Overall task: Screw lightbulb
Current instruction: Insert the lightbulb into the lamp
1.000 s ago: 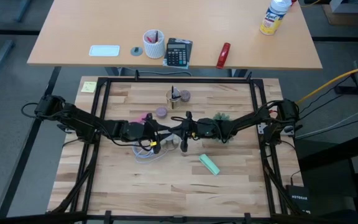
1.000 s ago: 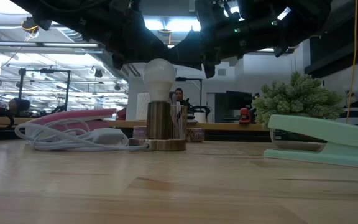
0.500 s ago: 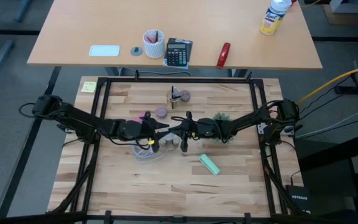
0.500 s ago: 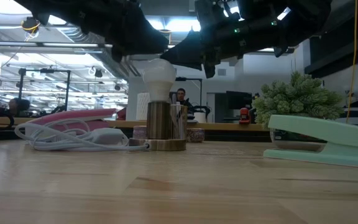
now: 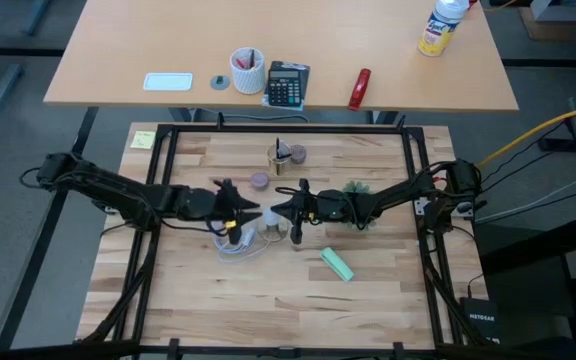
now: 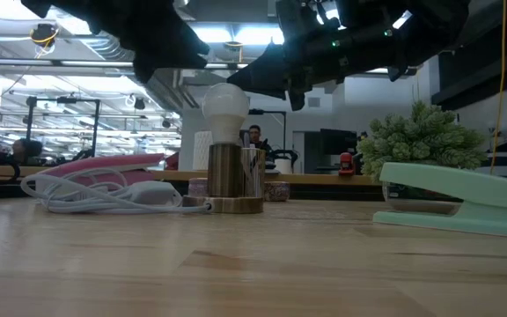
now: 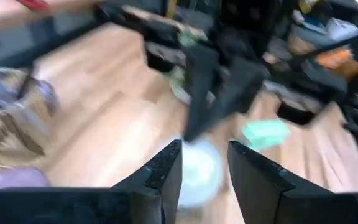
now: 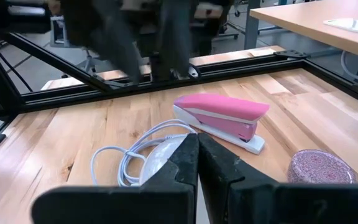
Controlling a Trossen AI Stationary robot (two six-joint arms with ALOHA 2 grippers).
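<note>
From above, the left tool (image 5: 240, 208) sits at the tabletop (image 5: 198, 300) centre, fingers spread apart, just at 9 o'clock of the bulb (image 5: 272, 226). The right tool (image 5: 280, 210) reaches in from 3 o'clock, tips over the bulb. A mint bar (image 5: 336, 264) lies at 4 o'clock of the bulb.

At table height, the bulb (image 6: 225, 109) stands upright in a brass socket (image 6: 233, 173) on a round base. The right tool (image 6: 252, 79) hangs at the bulb's 1 o'clock, close to it; whether it touches, I cannot tell. A white cable (image 6: 104, 195) lies at 9 o'clock.

The left wrist shows its fingers (image 7: 166, 174) apart, the blurred bulb (image 7: 197, 174) between and beyond them.

The right wrist shows its fingers (image 8: 185, 158) pressed together, with a pink stapler (image 8: 222, 121) beyond.
</note>
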